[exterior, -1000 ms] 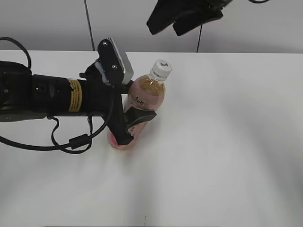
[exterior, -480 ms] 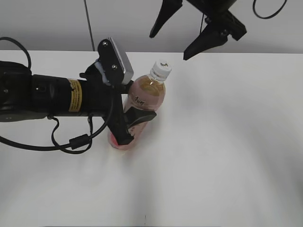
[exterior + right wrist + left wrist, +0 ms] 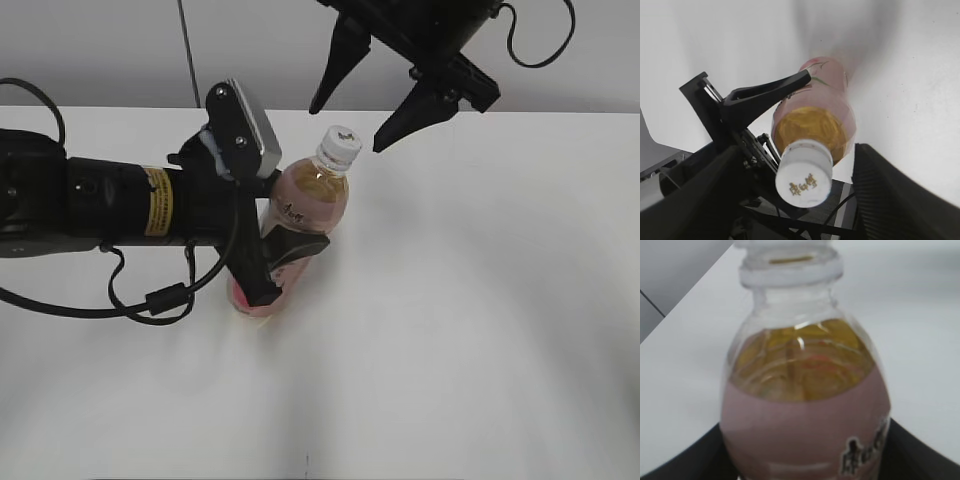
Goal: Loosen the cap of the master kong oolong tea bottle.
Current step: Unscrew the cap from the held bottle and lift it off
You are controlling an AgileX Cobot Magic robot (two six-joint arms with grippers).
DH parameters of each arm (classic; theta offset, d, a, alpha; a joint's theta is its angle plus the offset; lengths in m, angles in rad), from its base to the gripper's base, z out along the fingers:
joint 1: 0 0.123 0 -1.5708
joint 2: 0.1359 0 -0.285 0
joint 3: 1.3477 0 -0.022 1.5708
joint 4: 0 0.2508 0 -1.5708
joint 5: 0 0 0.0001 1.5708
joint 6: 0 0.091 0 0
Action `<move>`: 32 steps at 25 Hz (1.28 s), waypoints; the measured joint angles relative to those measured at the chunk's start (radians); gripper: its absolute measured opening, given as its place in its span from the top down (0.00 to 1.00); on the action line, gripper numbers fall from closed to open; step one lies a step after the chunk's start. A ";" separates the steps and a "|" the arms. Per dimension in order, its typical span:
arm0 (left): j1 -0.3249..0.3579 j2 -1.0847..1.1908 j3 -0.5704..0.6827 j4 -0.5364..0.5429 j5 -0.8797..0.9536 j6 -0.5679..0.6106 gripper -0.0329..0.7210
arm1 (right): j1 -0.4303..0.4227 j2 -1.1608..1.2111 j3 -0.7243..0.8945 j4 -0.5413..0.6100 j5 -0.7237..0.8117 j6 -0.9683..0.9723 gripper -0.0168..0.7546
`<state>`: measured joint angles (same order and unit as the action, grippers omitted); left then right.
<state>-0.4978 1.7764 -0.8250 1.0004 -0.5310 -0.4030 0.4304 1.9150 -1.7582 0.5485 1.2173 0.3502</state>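
Note:
The master kong oolong tea bottle (image 3: 305,215) is held tilted over the white table, amber tea above a pink label. My left gripper (image 3: 275,262) is shut on the bottle's labelled body; the left wrist view shows the bottle (image 3: 805,410) filling the frame between the dark fingers. The white cap (image 3: 340,146) sits on the neck. My right gripper (image 3: 358,102) hangs open just above the cap, one finger on each side, not touching it. The right wrist view looks down on the cap (image 3: 804,174) between the open jaws (image 3: 790,200), with the bottle (image 3: 815,120) below.
The white table (image 3: 480,300) stretches to the right and front of the bottle. A grey wall runs behind the table's back edge. The left arm's black body and cable (image 3: 100,210) lie across the left side.
The right gripper has come down from the top of the frame and closed a little; it now straddles the space above the cap. The left gripper and bottle have not moved.

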 joint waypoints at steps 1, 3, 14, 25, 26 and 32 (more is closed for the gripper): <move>0.000 0.000 0.000 0.000 0.000 0.000 0.38 | 0.000 0.001 0.002 0.001 0.000 0.000 0.31; 0.000 0.000 0.000 0.000 0.000 0.000 0.38 | 0.001 0.006 0.009 0.001 0.001 0.000 0.31; 0.000 0.000 0.000 -0.004 0.000 0.002 0.38 | 0.012 0.009 0.010 0.005 0.001 0.001 0.38; 0.000 0.000 0.000 -0.010 0.000 0.003 0.38 | 0.027 0.031 0.012 0.011 0.001 0.002 0.41; 0.000 0.000 0.000 -0.010 0.000 0.003 0.38 | 0.029 0.031 0.012 0.011 0.001 0.002 0.43; 0.000 0.000 0.000 -0.016 0.000 0.003 0.38 | 0.032 0.031 0.012 -0.001 0.005 -0.012 0.61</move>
<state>-0.4978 1.7764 -0.8250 0.9847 -0.5310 -0.4003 0.4619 1.9457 -1.7464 0.5473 1.2225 0.3382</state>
